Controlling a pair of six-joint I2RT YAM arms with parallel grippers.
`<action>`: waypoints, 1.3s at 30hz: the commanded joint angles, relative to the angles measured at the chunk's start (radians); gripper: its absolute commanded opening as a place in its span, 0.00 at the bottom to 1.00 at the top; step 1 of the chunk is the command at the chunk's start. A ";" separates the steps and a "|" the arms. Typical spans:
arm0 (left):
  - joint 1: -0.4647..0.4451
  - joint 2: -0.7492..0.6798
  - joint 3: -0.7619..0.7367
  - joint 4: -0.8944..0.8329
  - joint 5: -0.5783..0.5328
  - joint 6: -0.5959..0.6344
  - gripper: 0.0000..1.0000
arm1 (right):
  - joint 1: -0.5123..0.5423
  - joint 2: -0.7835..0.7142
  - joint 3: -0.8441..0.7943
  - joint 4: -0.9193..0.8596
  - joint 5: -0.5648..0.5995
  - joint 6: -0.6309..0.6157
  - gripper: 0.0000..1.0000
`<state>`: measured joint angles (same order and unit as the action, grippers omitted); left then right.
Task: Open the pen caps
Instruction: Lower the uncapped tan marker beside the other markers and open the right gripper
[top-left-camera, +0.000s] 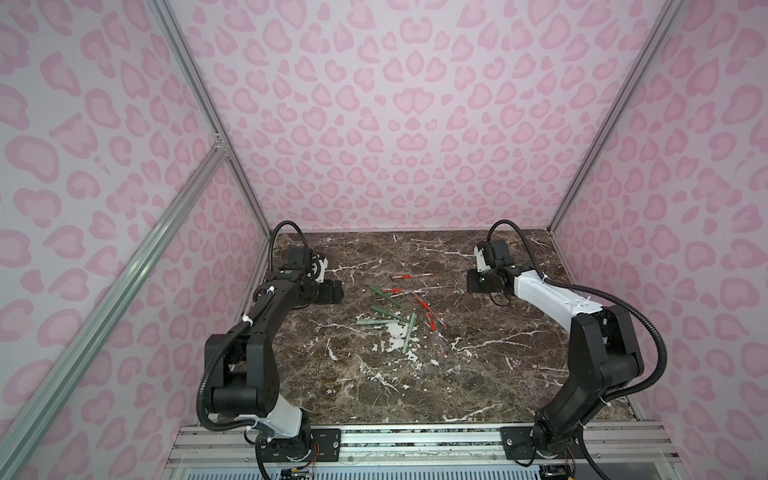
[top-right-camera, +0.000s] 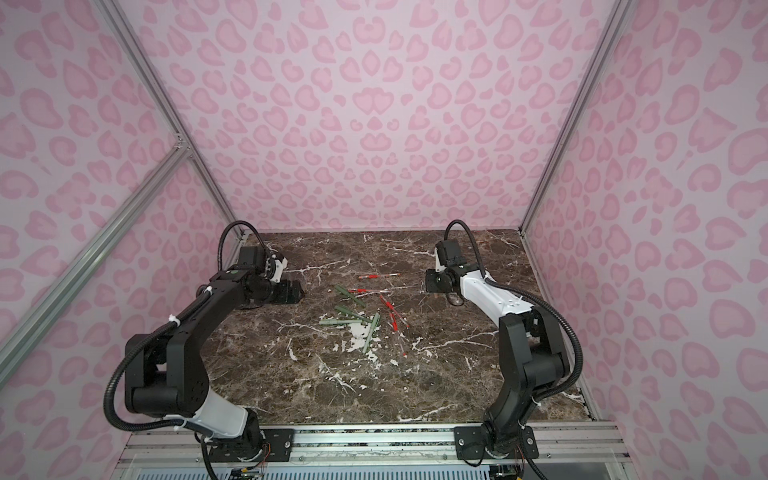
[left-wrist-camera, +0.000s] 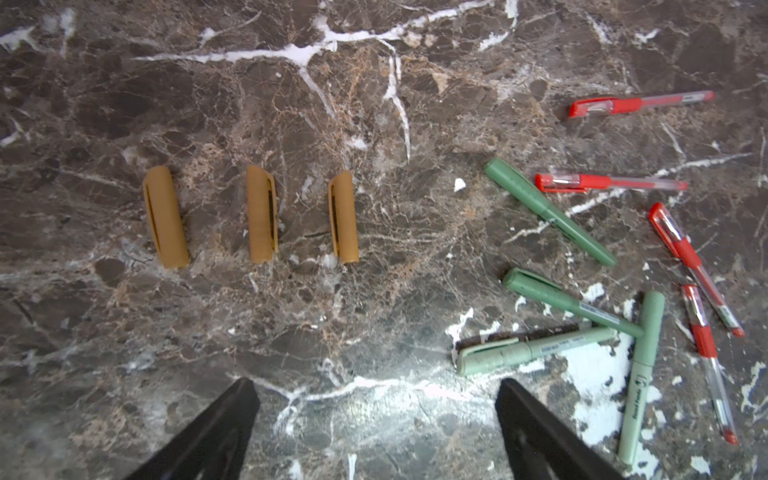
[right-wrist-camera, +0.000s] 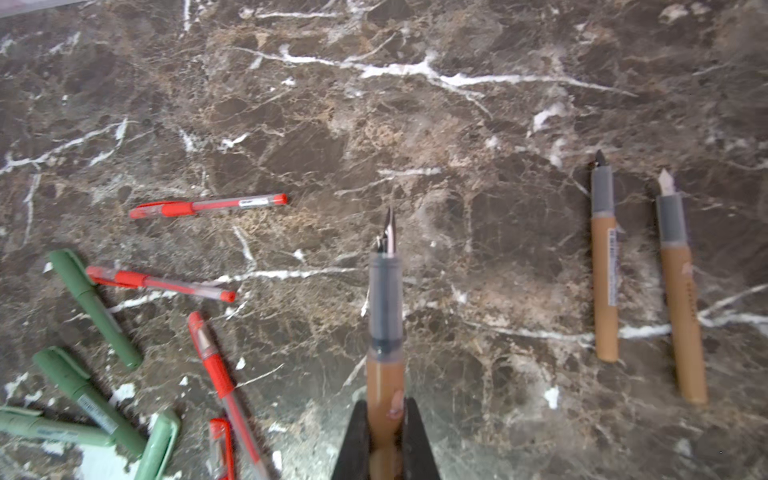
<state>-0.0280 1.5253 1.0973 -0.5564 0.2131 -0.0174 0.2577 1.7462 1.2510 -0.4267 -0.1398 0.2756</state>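
3 tan caps (left-wrist-camera: 165, 218) (left-wrist-camera: 261, 214) (left-wrist-camera: 344, 218) lie loose on the bench (left-wrist-camera: 374, 104), off their pens. They sit in a row, parallel, with gaps between them and none touching. They show only in the left wrist view; I cannot make them out in the top views.

Green caps (left-wrist-camera: 490, 355) are on all 4 green pens (left-wrist-camera: 548, 212), and red caps (left-wrist-camera: 594, 107) are on all 4 red pens (left-wrist-camera: 606, 183). The green pens lie between the tan caps and most of the red pens. 2 green pens touch at their ends.

The left end effector (left-wrist-camera: 376, 386) has its jaws wide apart with nothing between them, only bare bench. The tan caps lie out in front of it, apart from both fingertips.

The right end effector (right-wrist-camera: 386, 405) is clamped on 1 tan pen (right-wrist-camera: 385, 299). That pen is uncapped, with its grey grip and nib sticking out past the fingertips. I cannot tell whether the nib touches the bench. 2 more tan pens (right-wrist-camera: 604, 286) (right-wrist-camera: 681, 316) lie flat beside it, well apart from it, parallel, both uncapped with bare nibs.

In both top views the pens lie in a loose pile near the bench centre. The green pens (top-left-camera: 384, 312) are at 9 o'clock of the red pens (top-left-camera: 424, 305), and 1 red pen (top-left-camera: 413, 275) lies alone at 12 o'clock. The left end effector (top-left-camera: 330, 293) is at 9 o'clock of the pile and the right end effector (top-left-camera: 478, 282) at 2 o'clock, both clear of it.
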 joint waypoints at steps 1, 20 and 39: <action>0.001 -0.061 -0.063 0.098 0.048 0.035 0.97 | -0.027 0.049 0.035 -0.029 0.023 -0.041 0.00; 0.001 -0.119 -0.104 0.109 0.062 0.080 0.98 | -0.145 0.351 0.306 -0.117 0.071 -0.124 0.00; 0.001 -0.128 -0.097 0.103 0.063 0.084 0.98 | -0.155 0.405 0.318 -0.127 0.077 -0.121 0.18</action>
<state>-0.0280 1.4014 0.9905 -0.4698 0.2657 0.0528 0.1024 2.1517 1.5726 -0.5362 -0.0719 0.1535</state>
